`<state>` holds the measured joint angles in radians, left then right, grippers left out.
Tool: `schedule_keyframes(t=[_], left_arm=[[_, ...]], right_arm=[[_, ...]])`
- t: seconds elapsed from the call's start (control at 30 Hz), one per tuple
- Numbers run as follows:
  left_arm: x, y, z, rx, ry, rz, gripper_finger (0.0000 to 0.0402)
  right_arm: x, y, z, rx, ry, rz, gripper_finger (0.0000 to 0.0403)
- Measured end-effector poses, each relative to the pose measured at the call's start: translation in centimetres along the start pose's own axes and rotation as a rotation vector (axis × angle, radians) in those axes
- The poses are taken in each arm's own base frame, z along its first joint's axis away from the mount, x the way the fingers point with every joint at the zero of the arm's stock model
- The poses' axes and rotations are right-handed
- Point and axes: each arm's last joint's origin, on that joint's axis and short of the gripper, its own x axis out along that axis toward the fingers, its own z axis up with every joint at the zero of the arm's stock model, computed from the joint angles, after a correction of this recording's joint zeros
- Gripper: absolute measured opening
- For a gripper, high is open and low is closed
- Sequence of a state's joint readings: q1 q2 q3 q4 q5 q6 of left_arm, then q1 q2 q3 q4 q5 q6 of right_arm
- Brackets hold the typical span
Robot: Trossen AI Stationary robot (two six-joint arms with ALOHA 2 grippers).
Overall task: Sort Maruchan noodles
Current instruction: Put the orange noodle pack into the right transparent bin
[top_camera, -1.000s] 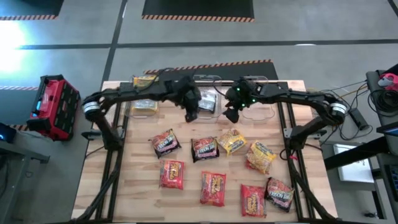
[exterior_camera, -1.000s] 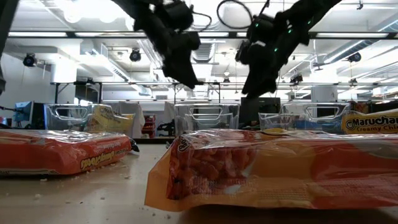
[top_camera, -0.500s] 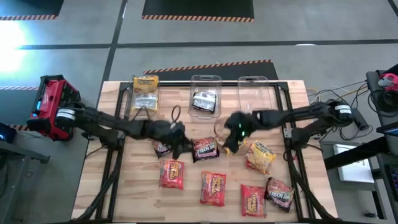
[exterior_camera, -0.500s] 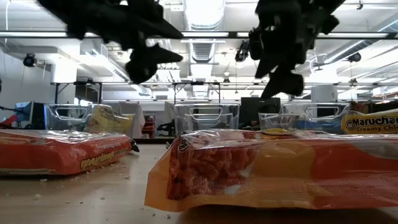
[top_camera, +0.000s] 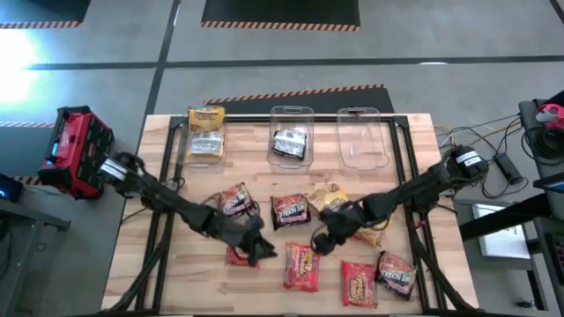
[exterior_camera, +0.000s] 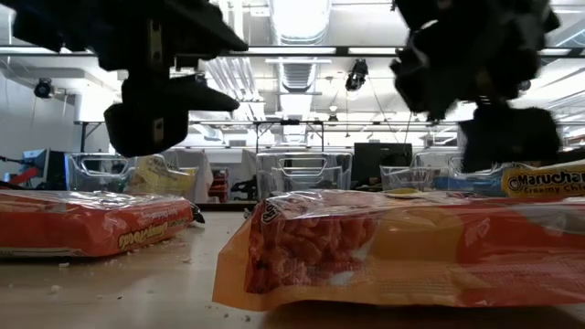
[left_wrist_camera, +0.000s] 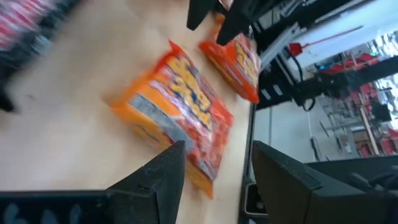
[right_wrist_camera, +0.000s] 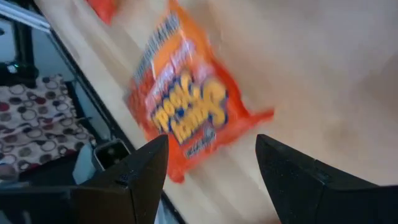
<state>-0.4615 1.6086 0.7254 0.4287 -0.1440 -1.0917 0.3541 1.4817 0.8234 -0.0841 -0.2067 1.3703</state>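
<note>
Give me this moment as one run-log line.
left gripper: open, low over red packet | right gripper: open, beside red packet | bins: left yellow, middle dark, right none

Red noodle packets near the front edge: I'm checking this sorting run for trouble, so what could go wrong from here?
1. The left gripper and right gripper, both open, flank the same red packet; they could collide or both grab it.
2. The left gripper hangs over another red packet, which it could nudge aside.
3. The packets lie close together, so a dark packet could be dragged along.
</note>
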Motion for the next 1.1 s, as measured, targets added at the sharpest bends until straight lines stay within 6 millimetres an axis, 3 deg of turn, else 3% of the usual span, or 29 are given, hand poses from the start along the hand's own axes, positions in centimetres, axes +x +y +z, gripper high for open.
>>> schedule_keyframes(t=[0.13,0.37,0.57,0.83,1.1], left_arm=[[2.1,-1.4,-1.2,0.002,0.030,0.008,0.0166],[5.0,-2.0,-2.3,0.005,0.097,0.118,0.0166],[5.5,-1.8,-2.5,-0.015,0.092,0.169,0.0166],[6.4,-0.5,-3.4,-0.091,0.095,0.214,0.0166],[7.8,-0.9,-3.2,-0.061,0.109,0.177,0.0166]], right_arm=[[1.7,-0.2,-1.8,0.046,0.049,-0.021,0.0231],[4.5,-0.8,-3.7,0.057,0.097,-0.054,0.0231],[6.2,-0.9,-3.6,0.010,0.100,-0.010,0.0231],[6.4,-0.8,-2.8,-0.083,0.049,0.020,0.0231],[6.8,-0.9,-1.9,-0.128,-0.002,0.046,0.0231]])
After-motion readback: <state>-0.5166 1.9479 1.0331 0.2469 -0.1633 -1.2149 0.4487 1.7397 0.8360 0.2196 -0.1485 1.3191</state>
